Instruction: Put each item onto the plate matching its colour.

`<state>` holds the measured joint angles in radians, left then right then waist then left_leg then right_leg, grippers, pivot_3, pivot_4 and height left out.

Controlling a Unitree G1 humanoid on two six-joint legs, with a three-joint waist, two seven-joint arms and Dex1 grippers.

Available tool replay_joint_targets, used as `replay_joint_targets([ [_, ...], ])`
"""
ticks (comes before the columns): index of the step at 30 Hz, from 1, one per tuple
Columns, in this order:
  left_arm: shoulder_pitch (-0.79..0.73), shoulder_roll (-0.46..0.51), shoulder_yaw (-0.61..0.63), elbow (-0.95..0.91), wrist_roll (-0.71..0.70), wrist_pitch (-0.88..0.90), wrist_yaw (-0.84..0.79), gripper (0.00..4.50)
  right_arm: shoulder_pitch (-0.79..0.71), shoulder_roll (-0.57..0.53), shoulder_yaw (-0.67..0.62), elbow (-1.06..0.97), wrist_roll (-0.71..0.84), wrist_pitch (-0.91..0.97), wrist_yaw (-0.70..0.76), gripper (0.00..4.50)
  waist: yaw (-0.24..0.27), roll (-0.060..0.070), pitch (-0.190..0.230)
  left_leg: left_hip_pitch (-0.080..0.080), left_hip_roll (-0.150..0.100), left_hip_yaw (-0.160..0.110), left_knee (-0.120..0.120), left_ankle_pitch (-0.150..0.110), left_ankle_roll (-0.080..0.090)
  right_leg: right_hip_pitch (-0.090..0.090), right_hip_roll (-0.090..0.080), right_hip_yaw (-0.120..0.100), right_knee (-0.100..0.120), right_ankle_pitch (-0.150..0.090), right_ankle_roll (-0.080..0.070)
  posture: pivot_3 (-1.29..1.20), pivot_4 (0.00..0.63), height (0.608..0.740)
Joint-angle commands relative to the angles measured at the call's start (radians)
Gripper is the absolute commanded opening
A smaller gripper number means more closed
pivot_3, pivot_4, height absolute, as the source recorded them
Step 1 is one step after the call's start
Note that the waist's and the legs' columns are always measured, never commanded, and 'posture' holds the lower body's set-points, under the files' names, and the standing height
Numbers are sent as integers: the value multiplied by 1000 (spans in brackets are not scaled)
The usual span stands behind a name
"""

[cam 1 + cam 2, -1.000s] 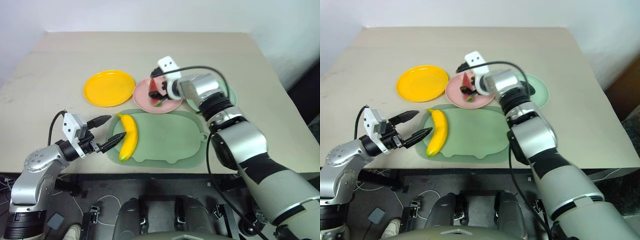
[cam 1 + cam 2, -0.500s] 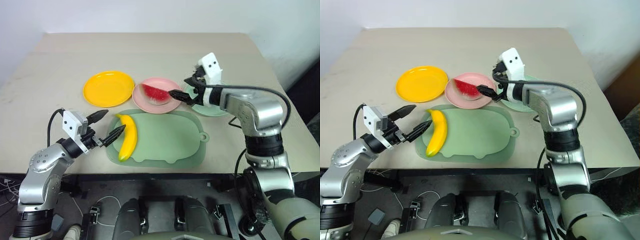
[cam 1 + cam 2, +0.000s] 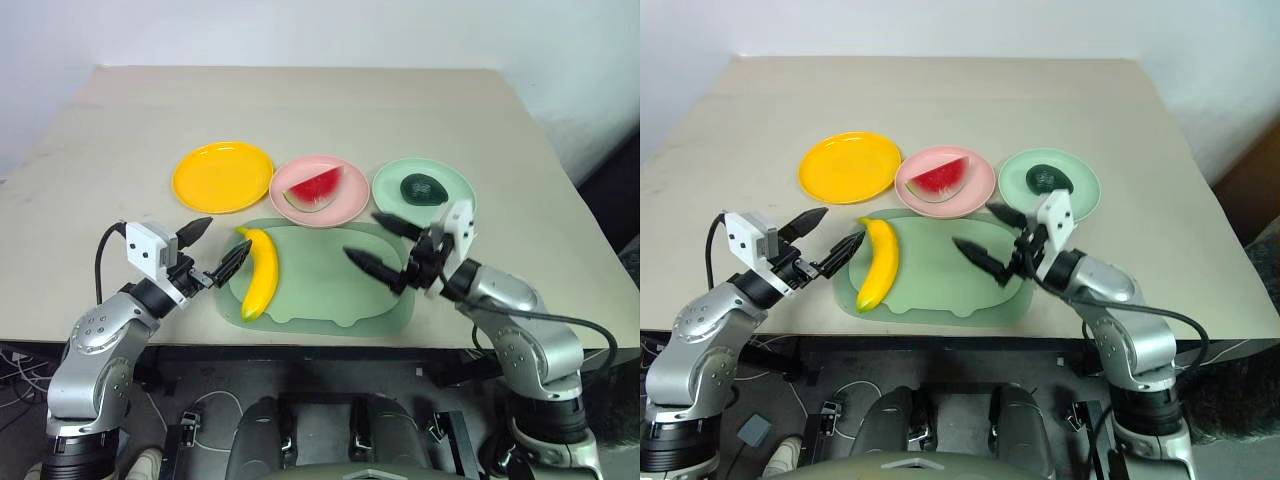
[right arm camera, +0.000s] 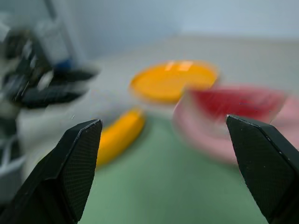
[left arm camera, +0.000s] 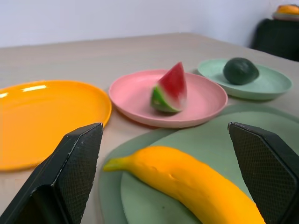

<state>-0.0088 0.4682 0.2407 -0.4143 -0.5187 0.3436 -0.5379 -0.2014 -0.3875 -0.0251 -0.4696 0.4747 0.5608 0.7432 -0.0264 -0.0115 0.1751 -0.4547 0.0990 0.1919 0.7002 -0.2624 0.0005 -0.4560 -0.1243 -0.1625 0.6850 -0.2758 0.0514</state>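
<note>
While both arms reach inward, left pincer (image 3: 213,248) and right pincer (image 3: 383,245) gape empty.

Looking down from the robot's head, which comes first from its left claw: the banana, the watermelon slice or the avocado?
From the left gripper:
1. Banana, right beside its fingertips, lying on the green mat.
2. Watermelon slice, farther back on the pink plate, in the middle.
3. Avocado, farthest, on the mint green plate at the right.

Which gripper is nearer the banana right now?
Left. The left gripper, open, sits right beside the banana at the green mat's edge. The right gripper, open, hovers over the mat's far side, well apart from it.
</note>
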Motion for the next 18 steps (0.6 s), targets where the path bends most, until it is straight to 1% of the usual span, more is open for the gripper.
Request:
replay_joint_targets([
  [1, 12, -34, -46, -122, 62, 50, 130, 4500, 17, -34, 38, -21, -35, -93, 38, 4472, 5, 0, 0, 2, 0, 0, 0, 0, 0, 2, 0, 0, 0, 0, 0, 0, 150, 695],
  [4, 10, -86, -85, -190, 87, 124, 242, 4500, 3, -36, 31, 1, -24, -106, 33, 4472, 12, 0, 0, 11, 0, 0, -1, -1, 1, 11, 0, 0, -2, 0, 0, 0, 150, 695],
  [8, 7, -136, -132, -253, 105, 238, 351, 4500, -24, -48, 20, 20, -10, -94, 30, 4472, 16, -1, 0, 12, 0, -1, 0, -2, 3, 13, -1, 0, -2, 0, 0, 0, 150, 695],
  [11, 3, -166, -165, -284, 112, 381, 442, 4500, -43, -71, 11, 25, 4, -79, 37, 4472, 16, -1, 0, 12, 0, -1, 0, -2, 3, 13, -1, 0, -2, 0, 0, 0, 150, 695],
  [14, -9, -167, -194, -307, 113, 446, 458, 4500, -65, -73, -9, 22, 39, -48, 14, 4472, 15, -1, 0, 12, 0, -1, 0, -2, 3, 13, -1, -1, -2, 0, 0, 0, 150, 695],
  [18, -56, -181, -185, -293, 92, 526, 476, 4500, -84, -56, -37, 12, 93, 1, -33, 4472, 17, -1, 0, 12, 0, -2, 0, -2, 3, 13, -1, -1, -2, 0, 0, 0, 150, 695],
])
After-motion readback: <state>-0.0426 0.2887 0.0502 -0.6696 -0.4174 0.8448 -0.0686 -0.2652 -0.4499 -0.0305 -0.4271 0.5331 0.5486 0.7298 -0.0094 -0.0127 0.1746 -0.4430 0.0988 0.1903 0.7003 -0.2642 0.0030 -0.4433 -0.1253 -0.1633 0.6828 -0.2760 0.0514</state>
